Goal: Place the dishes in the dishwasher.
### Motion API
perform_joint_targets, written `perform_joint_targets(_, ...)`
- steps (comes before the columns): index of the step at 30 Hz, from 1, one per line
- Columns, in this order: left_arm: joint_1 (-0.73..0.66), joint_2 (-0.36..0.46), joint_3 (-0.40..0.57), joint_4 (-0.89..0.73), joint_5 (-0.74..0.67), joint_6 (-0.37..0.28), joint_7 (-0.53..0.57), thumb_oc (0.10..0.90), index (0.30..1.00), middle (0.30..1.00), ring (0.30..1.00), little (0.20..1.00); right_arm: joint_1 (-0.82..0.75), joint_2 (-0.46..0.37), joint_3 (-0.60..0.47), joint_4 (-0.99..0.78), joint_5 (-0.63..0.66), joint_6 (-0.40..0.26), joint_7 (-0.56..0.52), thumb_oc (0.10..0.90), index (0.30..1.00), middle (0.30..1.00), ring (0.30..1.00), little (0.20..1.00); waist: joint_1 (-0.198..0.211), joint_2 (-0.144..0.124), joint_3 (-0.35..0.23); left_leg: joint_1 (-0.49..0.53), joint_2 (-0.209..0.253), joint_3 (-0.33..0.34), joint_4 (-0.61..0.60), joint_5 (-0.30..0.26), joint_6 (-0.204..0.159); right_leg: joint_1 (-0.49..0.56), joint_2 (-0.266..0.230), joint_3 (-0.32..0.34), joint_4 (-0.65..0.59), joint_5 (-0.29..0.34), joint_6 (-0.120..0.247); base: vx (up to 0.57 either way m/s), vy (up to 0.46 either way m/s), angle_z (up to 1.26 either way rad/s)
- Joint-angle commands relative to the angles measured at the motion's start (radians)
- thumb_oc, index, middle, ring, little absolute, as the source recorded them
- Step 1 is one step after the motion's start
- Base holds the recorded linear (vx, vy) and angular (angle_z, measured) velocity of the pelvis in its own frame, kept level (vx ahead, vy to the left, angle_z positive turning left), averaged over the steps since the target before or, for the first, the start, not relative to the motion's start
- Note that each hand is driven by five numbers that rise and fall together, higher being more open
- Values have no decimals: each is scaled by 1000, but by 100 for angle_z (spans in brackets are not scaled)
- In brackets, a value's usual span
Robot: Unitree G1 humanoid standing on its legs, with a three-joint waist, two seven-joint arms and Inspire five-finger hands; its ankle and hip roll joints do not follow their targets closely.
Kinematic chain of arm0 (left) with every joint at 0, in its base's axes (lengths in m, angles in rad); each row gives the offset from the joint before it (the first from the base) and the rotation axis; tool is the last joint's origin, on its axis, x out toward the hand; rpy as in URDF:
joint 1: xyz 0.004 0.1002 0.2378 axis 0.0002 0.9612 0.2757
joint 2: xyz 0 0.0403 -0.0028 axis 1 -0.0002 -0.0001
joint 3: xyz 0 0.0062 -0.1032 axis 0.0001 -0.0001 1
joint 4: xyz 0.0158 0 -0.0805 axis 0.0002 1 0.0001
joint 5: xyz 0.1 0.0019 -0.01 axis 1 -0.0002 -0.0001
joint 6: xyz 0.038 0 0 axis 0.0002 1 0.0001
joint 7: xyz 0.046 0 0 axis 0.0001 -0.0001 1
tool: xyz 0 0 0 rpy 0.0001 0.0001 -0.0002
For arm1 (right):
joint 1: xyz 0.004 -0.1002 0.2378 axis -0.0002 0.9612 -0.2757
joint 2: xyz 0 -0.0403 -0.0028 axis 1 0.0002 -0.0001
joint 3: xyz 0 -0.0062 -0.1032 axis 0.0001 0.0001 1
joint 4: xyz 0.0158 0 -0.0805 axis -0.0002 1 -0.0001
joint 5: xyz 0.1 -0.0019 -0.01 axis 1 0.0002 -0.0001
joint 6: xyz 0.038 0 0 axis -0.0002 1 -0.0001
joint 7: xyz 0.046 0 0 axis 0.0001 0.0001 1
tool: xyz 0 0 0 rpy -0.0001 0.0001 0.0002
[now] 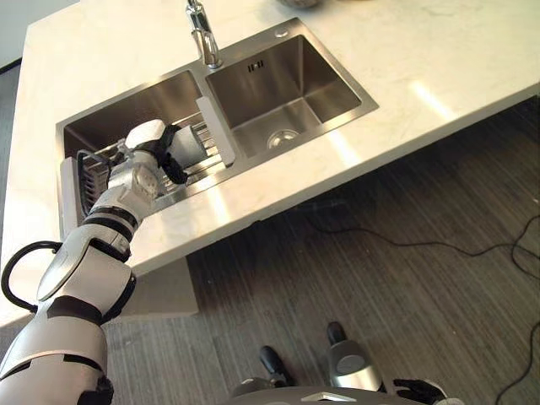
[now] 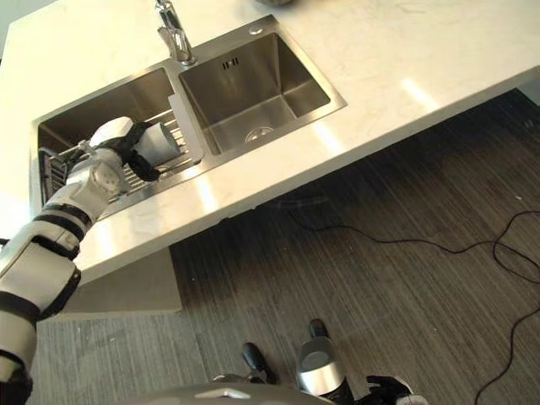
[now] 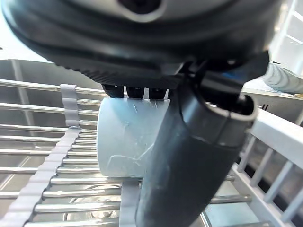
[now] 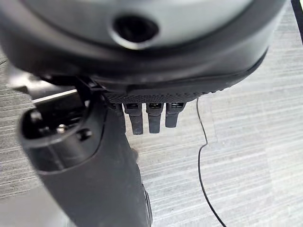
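- Pale grey cup (image 3: pixel 127 142) lies on its side on the wire rack (image 3: pixel 57 156) set across the left basin of the steel sink (image 1: pixel 329 89), open end apparently toward the divider.
- Left hand (image 1: pixel 164 152) is set open round it: thumb across the near side, fingers over the far edge.
- Step in hand, by my judgement: securing the grip before lifting it out. Close the hand firmly, lift straight up clear of the rack wires and the grey rack frame (image 3: pixel 265 156).
- Cup looks smooth, matt, plain, faintly scuffed; likely slippery.
- Right hand (image 4: pixel 118 156) hangs low over the floor, fingers relaxed, holding nothing.
- Tap (image 1: pixel 202 34) behind; dishwasher location unknown.
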Motion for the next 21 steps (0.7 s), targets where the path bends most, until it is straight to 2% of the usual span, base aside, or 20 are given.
perform_joint_targets(1,-128,31,57,88,-18,28,2,400,300,300,300,300,3,3,31,16,12,-5,10,800,900,900,900,900,32,-30,-43,69,81,-3,6,3,-110,-6,-70,-82,-116,135,101,37,-27,1)
perform_joint_targets(4,-118,26,56,68,-7,23,9,400,300,300,300,300,5,7,31,21,15,-10,8,800,900,900,900,900,39,-36,-50,79,83,-6,6,-1,-109,12,-67,-86,-123,131,100,53,-33,6)
perform_joint_targets(6,-93,7,77,22,-12,13,60,400,300,300,300,300,8,14,32,16,14,-19,0,800,900,900,900,900,46,-47,-58,89,84,-12,6,-6,-108,29,-65,-93,-127,126,99,47,-33,8)
perform_joint_targets(9,-47,3,124,-123,-30,-12,138,400,300,300,300,300,17,18,26,5,7,-29,-10,800,900,900,900,900,55,-61,-66,97,86,-17,6,-10,-108,48,-63,-103,-130,118,98,38,-22,8)
perform_joint_targets(11,11,9,192,-306,-62,-55,232,400,300,300,300,300,33,26,19,-3,0,-39,-21,800,900,900,900,900,62,-72,-72,110,86,-25,6,-20,-108,68,-63,-113,-131,109,99,43,-18,13)
perform_joint_targets(12,15,10,195,-309,-62,-53,232,400,300,300,300,300,33,26,21,-3,0,-39,-21,800,900,900,900,900,61,-71,-74,106,87,-24,6,-16,-108,65,-62,-112,-131,112,97,47,-22,13)
perform_joint_targets(13,92,7,256,-452,-81,-80,281,400,300,300,300,300,45,27,11,-10,-11,-47,-32,800,900,900,900,900,69,-80,-87,109,88,-31,6,-21,-109,74,-61,-116,-133,107,96,22,-14,7)
perform_joint_targets(14,92,7,256,-452,-81,-80,281,400,300,300,300,300,45,27,11,-10,-11,-47,-32,800,900,900,900,900,69,-80,-87,109,88,-31,6,-21,-109,74,-61,-116,-133,107,96,45,-13,11)
perform_joint_targets(16,157,-7,331,-590,-119,-117,328,400,300,300,300,300,53,27,4,-6,-26,-45,-44,800,900,900,900,900,79,-86,-100,115,88,-39,6,-28,-109,85,-62,-124,-135,105,96,36,-6,12)
perform_joint_targets(21,232,-34,443,-758,-222,-164,360,400,300,300,300,300,51,26,-13,23,-44,-28,-58,800,900,900,900,900,101,-92,-124,122,82,-57,6,-37,-105,105,-65,-139,-139,101,94,17,-1,18)
